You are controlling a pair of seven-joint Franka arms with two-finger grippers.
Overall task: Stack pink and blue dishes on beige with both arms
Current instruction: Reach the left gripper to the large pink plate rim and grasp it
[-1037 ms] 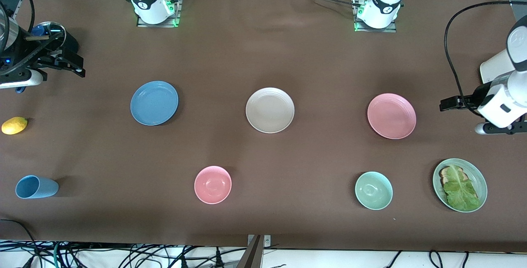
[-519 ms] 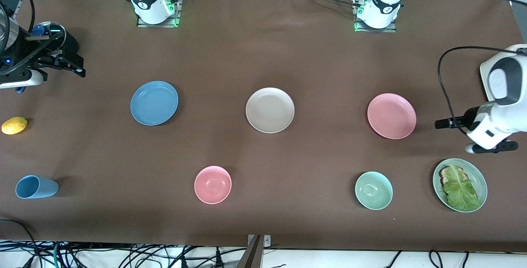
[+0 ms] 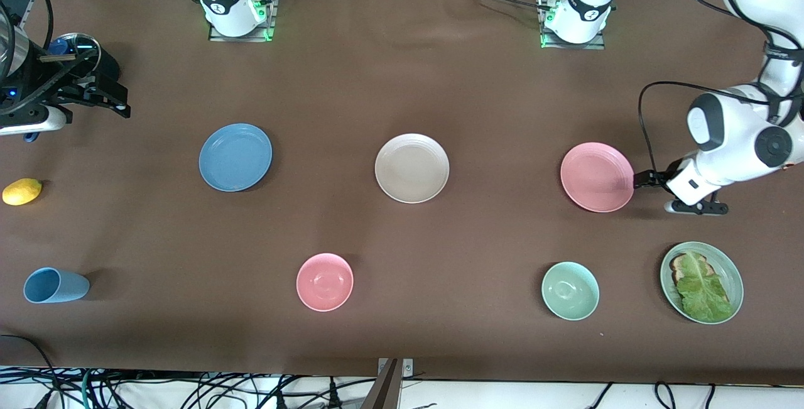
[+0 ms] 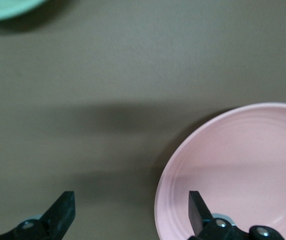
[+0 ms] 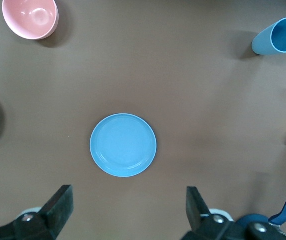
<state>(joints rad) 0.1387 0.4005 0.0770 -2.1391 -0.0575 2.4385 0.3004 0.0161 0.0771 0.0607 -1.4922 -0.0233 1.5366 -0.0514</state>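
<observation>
Three plates lie in a row across the table's middle: the blue plate (image 3: 235, 157) (image 5: 123, 145) toward the right arm's end, the beige plate (image 3: 412, 168) in the centre and the pink plate (image 3: 597, 176) (image 4: 242, 170) toward the left arm's end. My left gripper (image 3: 647, 181) (image 4: 131, 215) is open and low at the pink plate's edge. One of its fingers (image 4: 196, 212) is over the rim and the other is over bare table. My right gripper (image 3: 122, 102) (image 5: 128, 207) hangs open, high over the right arm's end of the table, and holds nothing.
Nearer the front camera are a pink bowl (image 3: 325, 281), a green bowl (image 3: 570, 291), a green plate (image 3: 736, 274) with lettuce and a blue cup (image 3: 55, 285) standing upright. A lemon (image 3: 22, 191) lies near the right arm's end.
The left arm has swung in from the table's end and come down, bringing its open gripper to the pink plate's edge. The right arm has not moved.
</observation>
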